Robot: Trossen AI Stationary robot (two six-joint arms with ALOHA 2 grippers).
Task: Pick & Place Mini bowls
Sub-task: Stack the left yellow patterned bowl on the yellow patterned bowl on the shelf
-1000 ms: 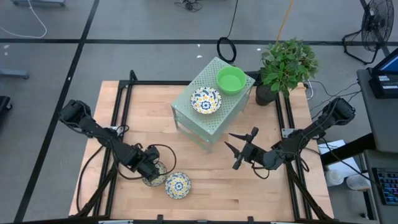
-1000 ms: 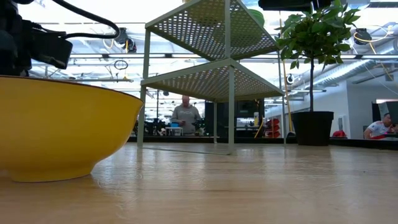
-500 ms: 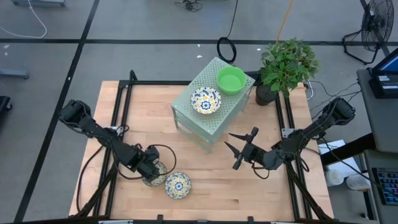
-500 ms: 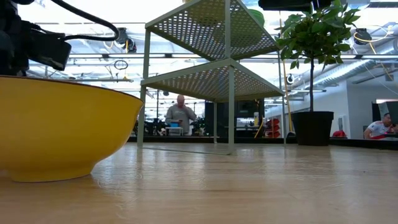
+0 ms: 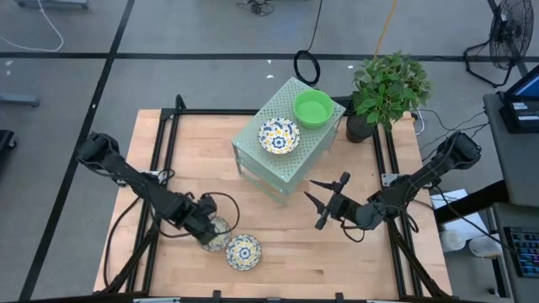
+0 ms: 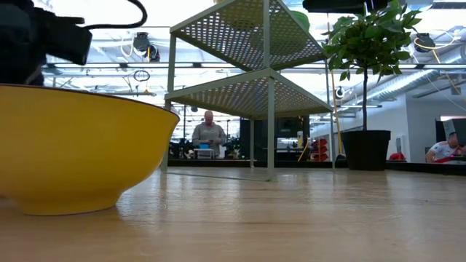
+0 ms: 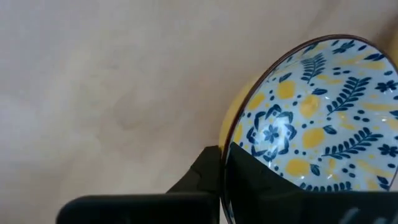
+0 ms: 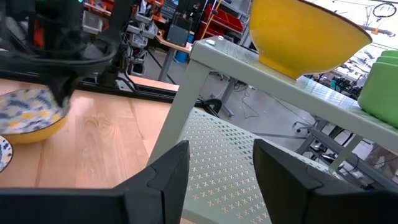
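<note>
- Wooden table [image 5: 286,252] at centre frame carries a perforated shelf [image 5: 290,139] holding a green bowl [image 5: 313,107] and a floral bowl [image 5: 279,135].
- Lower left, the left gripper [image 5: 205,229] pinches a patterned bowl [image 7: 311,118] by its rim, beside another patterned bowl [image 5: 243,252].
- Lift straight and keep it level, clear of its neighbour.
- Since a second ago, both bowls slid slightly rightward.
- Right gripper [image 5: 324,202] waits, jaws spread.

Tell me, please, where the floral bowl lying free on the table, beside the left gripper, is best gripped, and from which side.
Probably by its rim, coming from above. The free floral bowl sits upright and open on the table, so one finger could go inside the thin edge and one outside. The side facing away from the left gripper and the bowl it holds looks least crowded.
</note>
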